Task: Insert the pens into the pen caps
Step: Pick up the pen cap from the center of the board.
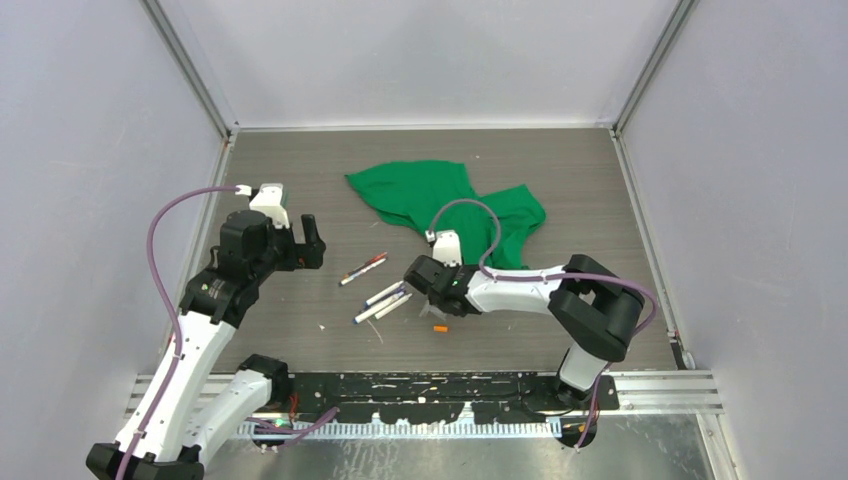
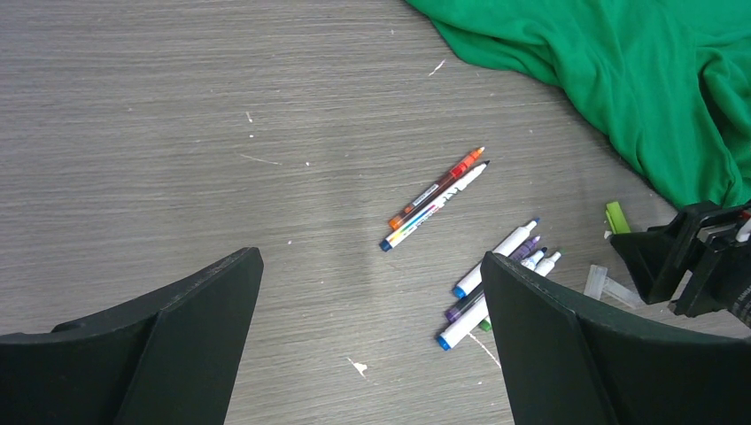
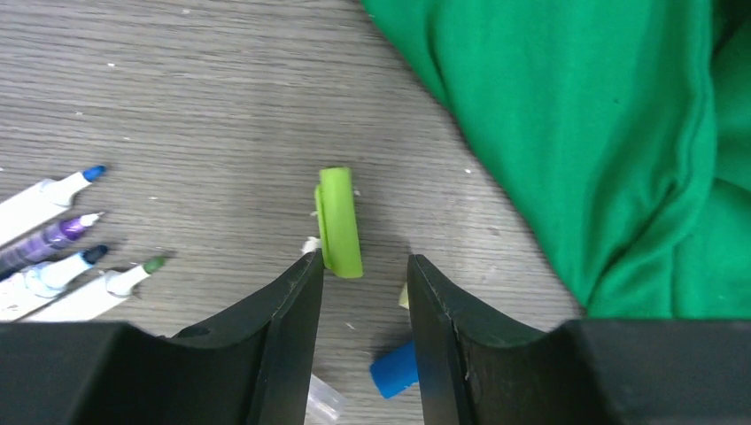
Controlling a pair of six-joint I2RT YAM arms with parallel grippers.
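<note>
A lime-green plastic pen cap [image 3: 339, 221] lies on the grey wood-grain surface [image 3: 221, 88] just ahead of the part-open right gripper [image 3: 363, 266], a blue plastic cap [image 3: 394, 369] partly under its right finger; white-barrelled pens [image 3: 35, 199] lie left.

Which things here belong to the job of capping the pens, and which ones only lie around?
Belong to the job: cluster of uncapped pens, pair of pens beside it, green cap, blue cap, orange cap, clear cap.
Only lying around: green cloth.
</note>
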